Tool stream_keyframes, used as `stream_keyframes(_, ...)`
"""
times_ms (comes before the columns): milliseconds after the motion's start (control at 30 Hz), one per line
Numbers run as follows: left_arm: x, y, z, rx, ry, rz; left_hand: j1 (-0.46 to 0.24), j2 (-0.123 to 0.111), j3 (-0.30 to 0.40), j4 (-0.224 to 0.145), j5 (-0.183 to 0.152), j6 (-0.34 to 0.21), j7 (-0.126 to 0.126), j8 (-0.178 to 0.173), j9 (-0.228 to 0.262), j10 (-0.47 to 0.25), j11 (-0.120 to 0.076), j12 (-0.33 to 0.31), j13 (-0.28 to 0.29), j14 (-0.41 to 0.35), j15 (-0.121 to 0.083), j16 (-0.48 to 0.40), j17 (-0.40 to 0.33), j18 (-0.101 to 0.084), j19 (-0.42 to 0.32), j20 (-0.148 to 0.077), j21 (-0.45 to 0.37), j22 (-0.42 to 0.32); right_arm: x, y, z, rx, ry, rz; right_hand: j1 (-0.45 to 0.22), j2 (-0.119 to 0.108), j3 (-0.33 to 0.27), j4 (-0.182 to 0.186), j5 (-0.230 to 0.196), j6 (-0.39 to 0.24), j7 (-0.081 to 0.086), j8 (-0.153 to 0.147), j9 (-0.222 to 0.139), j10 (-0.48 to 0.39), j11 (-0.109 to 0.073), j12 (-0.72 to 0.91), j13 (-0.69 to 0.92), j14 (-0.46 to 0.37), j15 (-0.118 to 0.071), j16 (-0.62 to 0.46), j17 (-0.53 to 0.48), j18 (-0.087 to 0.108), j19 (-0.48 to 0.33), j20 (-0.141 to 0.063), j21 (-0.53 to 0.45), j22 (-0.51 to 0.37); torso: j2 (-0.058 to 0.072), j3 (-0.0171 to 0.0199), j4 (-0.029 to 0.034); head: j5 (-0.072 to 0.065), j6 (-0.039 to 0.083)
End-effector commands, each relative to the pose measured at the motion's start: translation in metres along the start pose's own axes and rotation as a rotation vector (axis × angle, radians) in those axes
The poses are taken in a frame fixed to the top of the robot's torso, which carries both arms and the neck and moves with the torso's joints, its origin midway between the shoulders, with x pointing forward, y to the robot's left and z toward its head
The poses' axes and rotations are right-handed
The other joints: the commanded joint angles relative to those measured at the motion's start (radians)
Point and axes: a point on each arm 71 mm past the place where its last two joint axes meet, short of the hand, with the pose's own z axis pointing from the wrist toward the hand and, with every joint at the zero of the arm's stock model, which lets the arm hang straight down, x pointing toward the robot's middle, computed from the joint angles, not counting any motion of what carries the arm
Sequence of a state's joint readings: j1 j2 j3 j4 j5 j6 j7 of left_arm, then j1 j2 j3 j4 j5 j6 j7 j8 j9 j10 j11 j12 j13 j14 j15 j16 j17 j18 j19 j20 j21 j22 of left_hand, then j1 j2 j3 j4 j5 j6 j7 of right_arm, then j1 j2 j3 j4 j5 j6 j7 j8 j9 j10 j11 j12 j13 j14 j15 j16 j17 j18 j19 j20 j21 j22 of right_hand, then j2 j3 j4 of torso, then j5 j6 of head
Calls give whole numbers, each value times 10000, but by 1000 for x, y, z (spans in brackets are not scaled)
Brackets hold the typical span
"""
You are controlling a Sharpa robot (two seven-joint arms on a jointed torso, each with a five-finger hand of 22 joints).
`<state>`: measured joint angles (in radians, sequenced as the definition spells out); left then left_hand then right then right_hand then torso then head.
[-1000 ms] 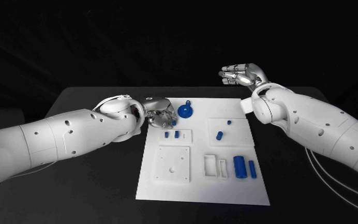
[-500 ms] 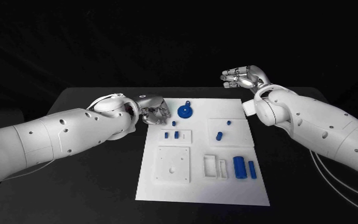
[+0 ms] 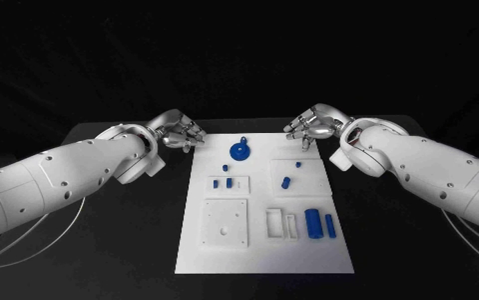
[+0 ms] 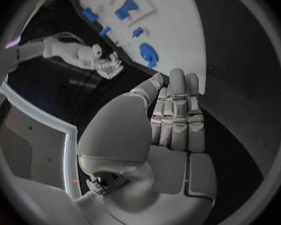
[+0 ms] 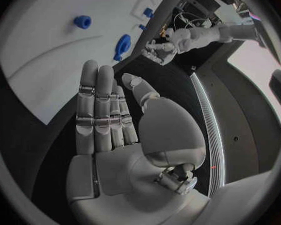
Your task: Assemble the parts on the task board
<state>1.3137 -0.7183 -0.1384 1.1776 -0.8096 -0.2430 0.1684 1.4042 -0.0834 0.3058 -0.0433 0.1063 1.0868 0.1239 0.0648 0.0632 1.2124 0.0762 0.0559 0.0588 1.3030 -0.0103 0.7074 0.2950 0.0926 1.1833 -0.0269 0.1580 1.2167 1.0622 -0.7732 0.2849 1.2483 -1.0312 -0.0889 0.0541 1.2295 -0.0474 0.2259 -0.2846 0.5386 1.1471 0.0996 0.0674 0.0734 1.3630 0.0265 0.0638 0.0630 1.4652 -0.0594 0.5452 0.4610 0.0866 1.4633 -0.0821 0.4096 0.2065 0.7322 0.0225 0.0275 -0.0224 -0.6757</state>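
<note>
The fingers (image 4: 176, 112) of the left hand (image 3: 178, 132) lie straight and side by side, holding nothing, at the upper left corner of the white board (image 3: 264, 248). The fingers (image 5: 102, 112) of the right hand (image 3: 311, 126) are stretched out the same way, empty, just above the board's upper right corner. Both hands hover at the far edge of the board, which lies in the middle of the black desk (image 3: 120, 244).

Judging from how things lie, the assembly looks barely started. A round blue disc (image 3: 239, 151) lies loose near the top centre of the board. Below it, small blue pegs (image 3: 221, 183) sit at a raised white block left of centre, and two more small blue pieces (image 3: 286, 181) rest on a square plate to the right. At the lower right, two blue cylinders (image 3: 318, 224) lie side by side next to empty white slots (image 3: 280, 223). The large square plate (image 3: 225, 223) at the lower left holds no blue piece. Most parts seem yet to be seated, though whether the small pegs are already fitted I cannot tell.
</note>
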Motion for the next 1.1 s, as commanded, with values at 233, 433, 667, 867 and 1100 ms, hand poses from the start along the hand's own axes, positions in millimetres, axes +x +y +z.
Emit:
stream_keyframes(233, -13, 11, -4, -342, -866, -6361, -123, 360, -346, -231, 54, -4, 31, -15, 4, -85, 138, 16, -7, -144, 339, -3607, -1187, -237, -881, 340, -966, -1371, 4, 5, -18, 322, 1015, -3263, -383, -264, 335, 31, -476, -425, 191, -61, -92, -1683, 457, -36, -31, 70, 201, 1470, 1347, 385, -293, 129, 1121, 1015, 2, -40, 5, -125, 66)
stream_keyframes(433, -11, 7, -6, -207, -809, -6874, -311, 423, -612, -170, 61, -97, 12, -22, 1, 268, 72, 28, -2, 223, 566, -5912, -1579, -354, -1252, 569, -972, -3354, 15, 19, -28, 80, 694, -4847, -255, -390, 418, 49, -850, -187, 112, -49, -82, -1704, 452, -64, -40, -93, 259, 2281, 1855, 614, -453, 276, 1811, 1802, 5, -42, 53, -244, 88)
stream_keyframes(667, -6, 0, -8, 17, -734, -7043, -362, 369, -676, -181, 20, -223, 32, -25, -3, -416, 304, 25, -2, -308, 855, -6460, -1710, -371, -1749, 839, -966, -4364, 25, 27, -34, -64, 407, -6227, -158, -676, 640, 60, -1342, -95, 94, -50, -84, -1632, 439, -56, -36, -256, 292, 2430, 1833, 569, -692, 288, 1825, 2018, 11, -45, 46, -390, 132)
stream_keyframes(867, -2, -5, -9, 166, -630, -7112, -360, 341, -911, -236, -11, -355, 80, -25, -4, -807, 414, 25, 1, 0, 798, -6348, -1668, -236, -1348, 835, -832, -5323, 34, 31, -40, 276, 591, -7238, -64, -1018, 1081, 187, -2312, -254, 135, -53, -85, -1746, 489, -57, -32, -541, 363, 2314, 1599, 619, -1058, 388, 1738, 2259, 15, -21, 30, -342, 100)
stream_keyframes(1100, 2, -10, -9, 304, -430, -7191, -301, 480, -1248, -324, -11, -375, 109, -23, -3, -892, 445, 24, 2, -125, 842, -6434, -1620, -283, -1222, 852, -891, -6139, 43, 33, -44, 397, 689, -7903, -1, -1519, 2043, 578, -2745, -202, 125, -50, -80, -1689, 480, -57, -32, -589, 363, 2379, 1405, 643, -1132, 397, 1741, 2597, 11, -23, 38, -329, 70)
